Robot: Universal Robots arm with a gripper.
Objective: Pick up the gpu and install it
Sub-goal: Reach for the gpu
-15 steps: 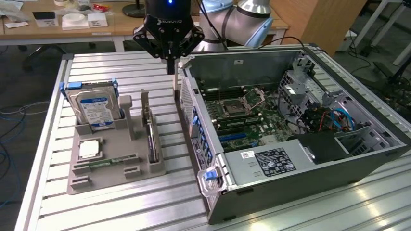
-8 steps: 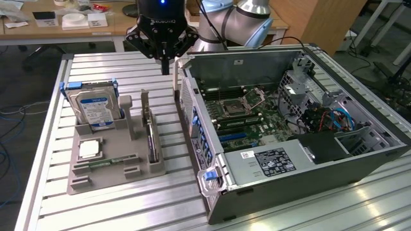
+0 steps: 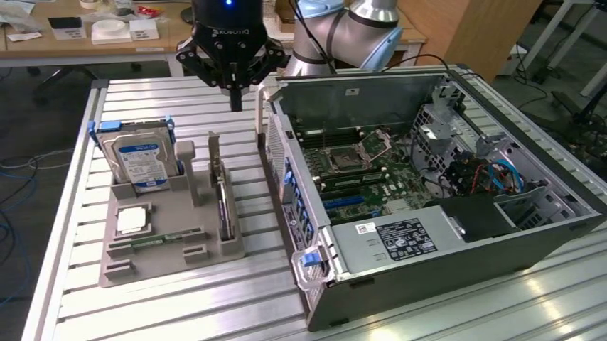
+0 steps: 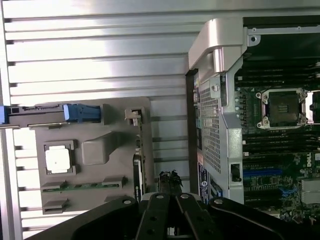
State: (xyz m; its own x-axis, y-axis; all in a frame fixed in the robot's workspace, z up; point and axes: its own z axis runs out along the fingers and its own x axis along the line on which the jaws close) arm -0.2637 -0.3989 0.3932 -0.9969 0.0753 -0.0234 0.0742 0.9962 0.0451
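Gpu (image 3: 224, 206) stands edge-on in holder tray (image 3: 142, 263), faces unseen; in wrist view gripper (image 4: 169, 180) body covers one end. Hard drive (image 3: 141, 160) label text too small to read. Arm (image 3: 351, 28) cut off at ext. view's edge.

The silver surface (image 3: 180, 312) has long grooves. A grey tray (image 3: 156, 266) lies on it toward the exterior view's left. A big open computer case (image 3: 474, 259) lies just beside the tray.

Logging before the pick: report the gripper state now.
Gripper: shut, holding nothing; gpu sits in the tray.
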